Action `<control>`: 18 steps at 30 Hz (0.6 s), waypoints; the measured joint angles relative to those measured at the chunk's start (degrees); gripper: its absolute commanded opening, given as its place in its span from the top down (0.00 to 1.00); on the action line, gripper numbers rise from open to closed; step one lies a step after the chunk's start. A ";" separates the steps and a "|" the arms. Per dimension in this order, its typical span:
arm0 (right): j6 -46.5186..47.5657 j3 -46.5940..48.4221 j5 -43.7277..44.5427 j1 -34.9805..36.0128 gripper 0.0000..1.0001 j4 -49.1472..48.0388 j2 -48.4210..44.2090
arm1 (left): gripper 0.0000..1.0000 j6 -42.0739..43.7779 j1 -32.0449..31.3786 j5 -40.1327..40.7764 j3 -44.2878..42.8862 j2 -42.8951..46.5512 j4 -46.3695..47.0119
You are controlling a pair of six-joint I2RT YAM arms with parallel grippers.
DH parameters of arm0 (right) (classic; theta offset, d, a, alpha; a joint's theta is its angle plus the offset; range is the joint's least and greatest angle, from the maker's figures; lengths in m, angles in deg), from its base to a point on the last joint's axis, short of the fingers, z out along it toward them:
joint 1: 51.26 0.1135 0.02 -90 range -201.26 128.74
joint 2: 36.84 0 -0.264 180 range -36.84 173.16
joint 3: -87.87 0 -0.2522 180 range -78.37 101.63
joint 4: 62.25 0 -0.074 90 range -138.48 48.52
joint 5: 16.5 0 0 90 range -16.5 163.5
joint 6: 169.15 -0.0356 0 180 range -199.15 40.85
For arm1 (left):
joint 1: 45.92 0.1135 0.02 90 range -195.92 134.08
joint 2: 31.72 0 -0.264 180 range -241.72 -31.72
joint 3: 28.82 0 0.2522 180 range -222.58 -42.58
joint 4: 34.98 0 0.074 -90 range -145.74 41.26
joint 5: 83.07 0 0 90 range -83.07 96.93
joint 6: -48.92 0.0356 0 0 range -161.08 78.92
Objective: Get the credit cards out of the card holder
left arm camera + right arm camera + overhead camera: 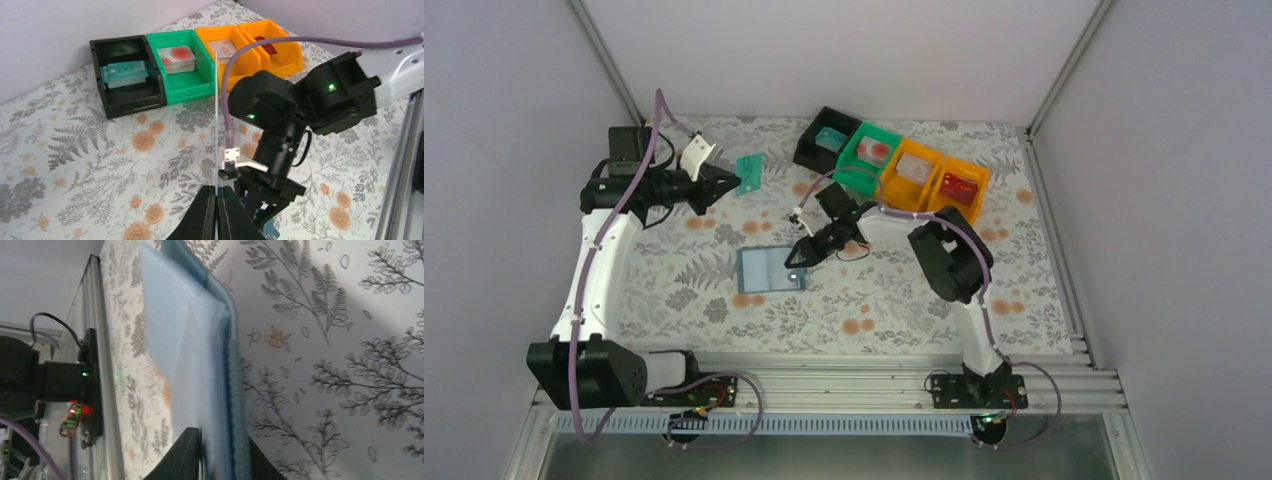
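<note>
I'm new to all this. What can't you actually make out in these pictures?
- Left wrist view: the teal card pinched in the left tool shows edge-on, so its face is hidden.
- Right wrist view: the card holder in the right tool is blurred close up; whether cards are inside cannot be told.
- Top view: print on the items in the bins is too small.

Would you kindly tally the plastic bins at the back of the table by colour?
black bin: 1
green bin: 1
orange bins: 2
Total: 4 bins
</note>
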 measured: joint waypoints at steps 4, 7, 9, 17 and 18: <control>0.35 1.01 0.61 -0.37 0.48 1.29 2.38 | 0.98 -1.11 0.00 -1.22 0.92 -1.36 0.39; 1.07 0.85 3.21 -1.05 0.41 2.64 1.38 | 0.98 -1.66 0.00 -1.88 1.57 -2.14 0.50; 2.62 -0.28 6.73 -1.79 0.39 3.21 -1.77 | 0.98 -2.19 0.00 -2.34 1.60 -2.43 0.46; 24.85 -10.49 20.63 -1.40 0.33 -6.47 -41.66 | 0.98 -5.88 0.00 -11.21 -4.57 -2.43 -2.56; 30.21 -12.59 22.14 -0.98 0.31 -11.04 -48.00 | 0.98 -6.51 0.00 -13.31 -6.03 -2.43 -3.17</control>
